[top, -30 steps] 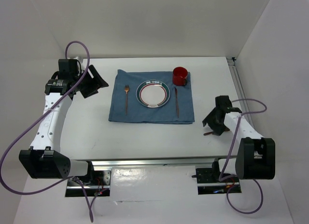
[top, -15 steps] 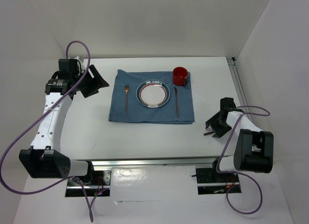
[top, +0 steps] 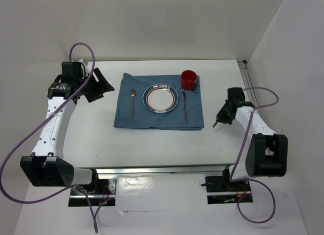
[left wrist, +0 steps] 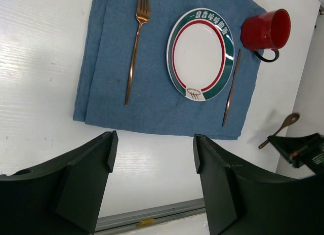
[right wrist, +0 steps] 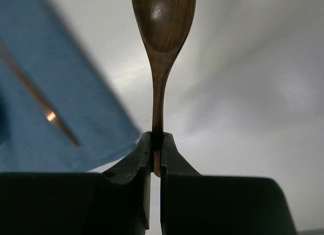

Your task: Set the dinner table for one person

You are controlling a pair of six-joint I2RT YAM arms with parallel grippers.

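The white dinner table carries a blue placemat with a green-rimmed plate, a copper fork to its left, a knife to its right and a red mug at the far right corner. My right gripper is shut on the handle of a brown spoon, held above the table just right of the placemat, bowl pointing away. My left gripper hangs open and empty left of the placemat. The left wrist view shows the spoon too.
An aluminium rail runs along the table's right edge and another along the near edge. White walls close in the back and sides. Purple cables loop off both arms.
My right gripper has shut on the spoon that lay on the table, lifted it and swung towards the placemat's right edge. The left arm has not moved.
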